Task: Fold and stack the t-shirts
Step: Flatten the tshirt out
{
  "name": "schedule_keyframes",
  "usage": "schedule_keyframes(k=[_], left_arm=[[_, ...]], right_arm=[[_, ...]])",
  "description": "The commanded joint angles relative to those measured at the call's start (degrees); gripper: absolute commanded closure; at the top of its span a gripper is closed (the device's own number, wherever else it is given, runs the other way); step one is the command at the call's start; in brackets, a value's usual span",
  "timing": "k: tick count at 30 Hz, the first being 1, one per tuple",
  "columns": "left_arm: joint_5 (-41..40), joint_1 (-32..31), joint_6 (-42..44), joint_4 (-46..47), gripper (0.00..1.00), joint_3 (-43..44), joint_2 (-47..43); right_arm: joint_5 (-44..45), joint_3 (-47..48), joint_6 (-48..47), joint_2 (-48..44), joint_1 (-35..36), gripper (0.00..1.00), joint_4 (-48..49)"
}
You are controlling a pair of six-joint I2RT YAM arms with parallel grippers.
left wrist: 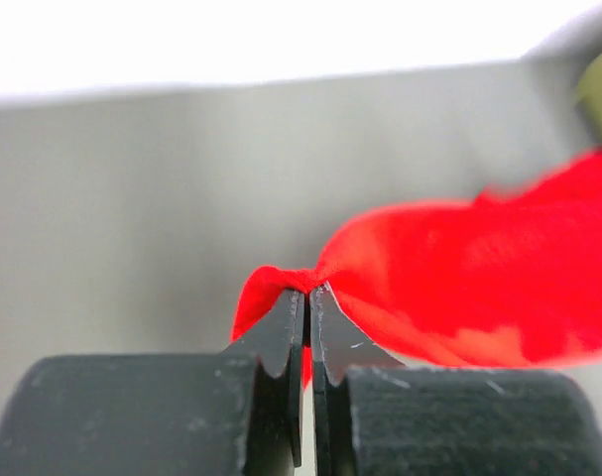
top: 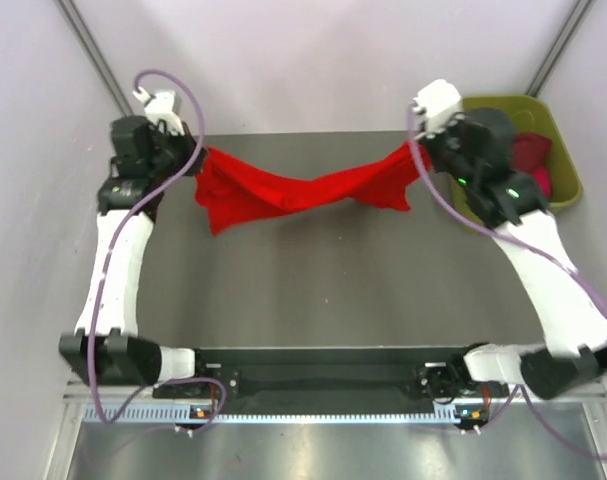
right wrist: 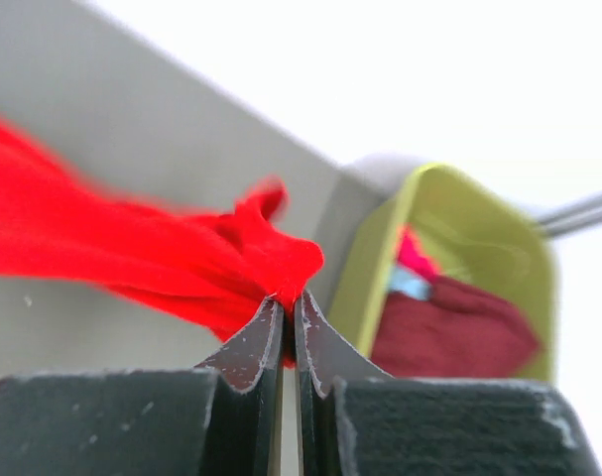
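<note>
A bright red t-shirt (top: 293,188) hangs stretched between both arms above the far part of the dark table (top: 333,280), sagging and twisted in the middle. My left gripper (top: 191,160) is shut on its left end, the cloth (left wrist: 459,278) bunched at the fingertips (left wrist: 307,293). My right gripper (top: 423,152) is shut on the right end, red cloth (right wrist: 181,258) pinched between its tips (right wrist: 289,299). A dark maroon t-shirt (right wrist: 449,327) and a magenta-pink one (right wrist: 415,256) lie in the olive-green tub (top: 543,160).
The olive-green tub (right wrist: 380,268) stands at the table's far right corner, just behind my right gripper. Pale walls close in the left, right and back. Both arm bases sit on the black rail (top: 323,370) at the near edge.
</note>
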Motion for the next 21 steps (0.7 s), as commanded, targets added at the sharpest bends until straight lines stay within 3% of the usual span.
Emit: schedule_keyframes(k=[1,3,6,11,17,21], left_arm=[[1.1,0.0,3.4,-4.8,1.0,3.3,-4.7],[0.5,0.0,4.3,-5.2,1.0,4.6,-7.3],[-3.9,0.0,6.9,-3.7,1.0,5.4,-13.1],[-9.9,0.0,10.7,-1.2,1.0,3.3,-12.8],[-6.5,-0.1,9.7,-2.0,1.0,5.4,0.6],[-4.9,0.0,6.9,-3.5,1.0,10.3,15.9]], right_arm=[[3.0,-0.7,3.2,-12.0,-0.3,1.0,2.1],[1.8,0.8,4.1,-16.7,-1.1,1.0,0.2],[-0.5,4.1,6.3,-20.4,-7.9,1.0,-4.1],[0.3,1.0,5.9,-21.2,-10.5,1.0,0.6],[-5.2,-6.5,8.1,-10.6,-10.6,1.0,8.2],[-9.7,-10.1,9.1,0.4,-11.0,1.0,13.7]])
